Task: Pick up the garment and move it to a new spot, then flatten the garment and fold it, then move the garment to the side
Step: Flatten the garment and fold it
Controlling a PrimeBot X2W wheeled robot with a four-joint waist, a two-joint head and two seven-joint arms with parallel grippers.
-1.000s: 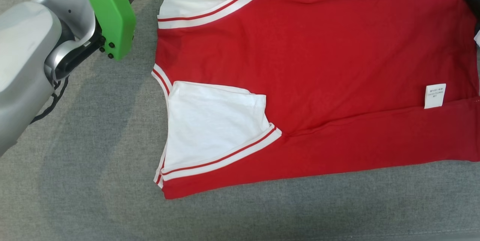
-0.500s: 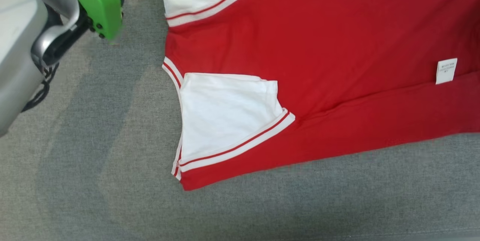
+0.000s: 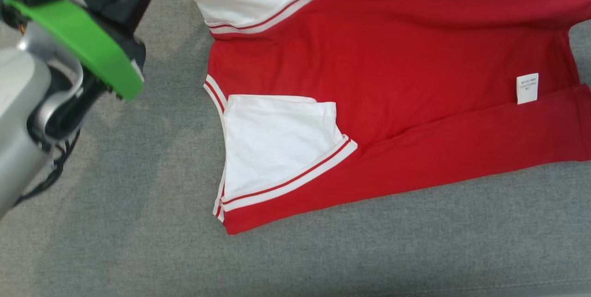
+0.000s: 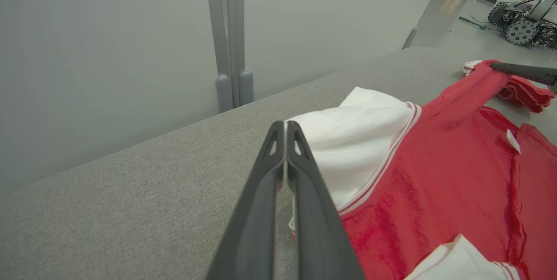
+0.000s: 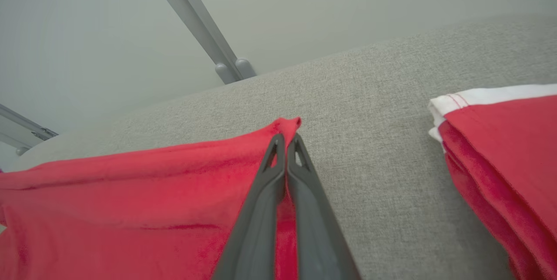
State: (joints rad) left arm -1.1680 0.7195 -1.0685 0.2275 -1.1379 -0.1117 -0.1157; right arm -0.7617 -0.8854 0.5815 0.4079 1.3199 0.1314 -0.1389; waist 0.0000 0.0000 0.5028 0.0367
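Note:
A red garment (image 3: 392, 80) with white striped sleeves lies spread on the grey cloth surface (image 3: 115, 241). Its near sleeve (image 3: 277, 144) is folded in over the body, and a white label (image 3: 527, 88) shows at the right. My left gripper (image 4: 286, 127) is shut on the edge of the far white sleeve (image 4: 357, 136), at the top left of the head view. My right gripper (image 5: 286, 138) is shut on a corner of the garment's red hem (image 5: 174, 175), which is lifted off the surface. That gripper's finger (image 4: 522, 72) also shows in the left wrist view.
A folded red cloth with white trim (image 5: 500, 149) lies just right of the right gripper. The surface's far edge meets a pale wall with a grey post (image 4: 230, 32). Wheeled equipment (image 4: 522, 27) stands on the floor beyond. Bare grey surface lies in front of the garment.
The right gripper has shut on the red hem corner. The garment's far edge now stands raised in a fold. The left arm has turned and lifted; the head camera has shifted.

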